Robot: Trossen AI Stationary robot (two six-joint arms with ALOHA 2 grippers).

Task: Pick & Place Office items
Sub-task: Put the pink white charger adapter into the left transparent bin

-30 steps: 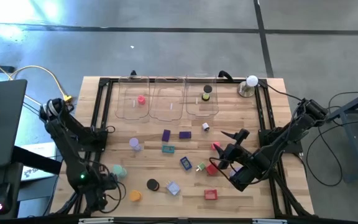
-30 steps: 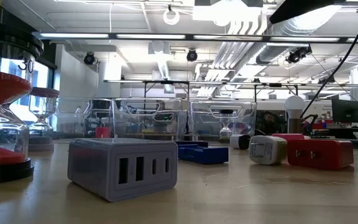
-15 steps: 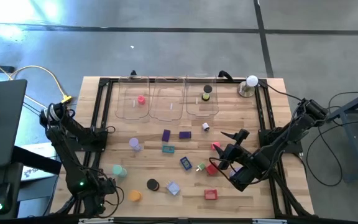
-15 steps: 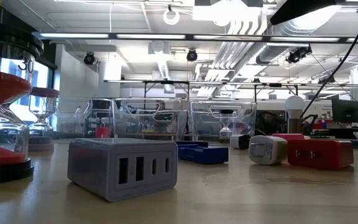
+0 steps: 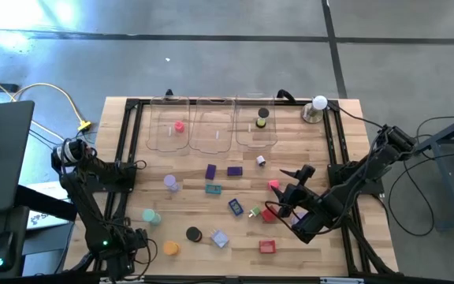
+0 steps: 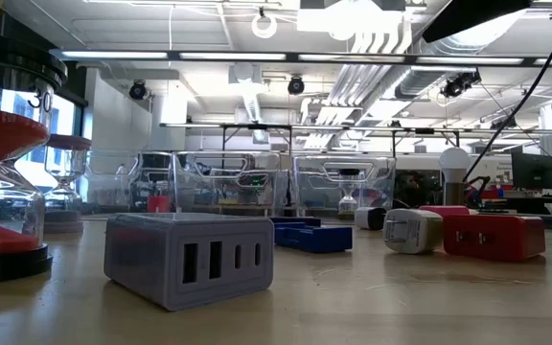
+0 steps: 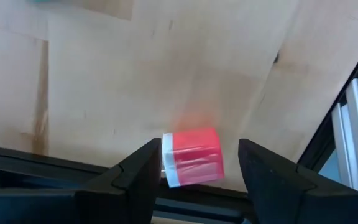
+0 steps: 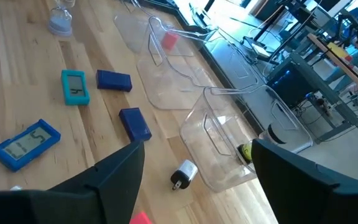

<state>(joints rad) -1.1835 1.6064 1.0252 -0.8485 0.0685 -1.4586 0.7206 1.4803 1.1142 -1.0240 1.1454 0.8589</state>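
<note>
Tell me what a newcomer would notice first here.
Small coloured pieces lie scattered over the wooden table, among them a blue block near its middle and a black disc toward the front edge. Three clear trays stand in a row along the back edge. The right pincer hangs open over red pieces at the table's right, and the left pincer shows a red block between its fingers, by the front left corner.

table (image 5: 290,248): pale wood planks, black frame
trays (image 5: 215,130): clear plastic
ball on base (image 5: 319,102): white on metal grey
charger block (image 6: 188,261): lilac-grey
hourglass (image 6: 6,206): red sand, black ends
timers (image 8: 74,86): teal; another (image 8: 25,144) blue with grey screen
block in left wrist view (image 7: 193,157): red with white end
disc (image 5: 194,234): black
disc beside it (image 5: 171,248): orange
</note>
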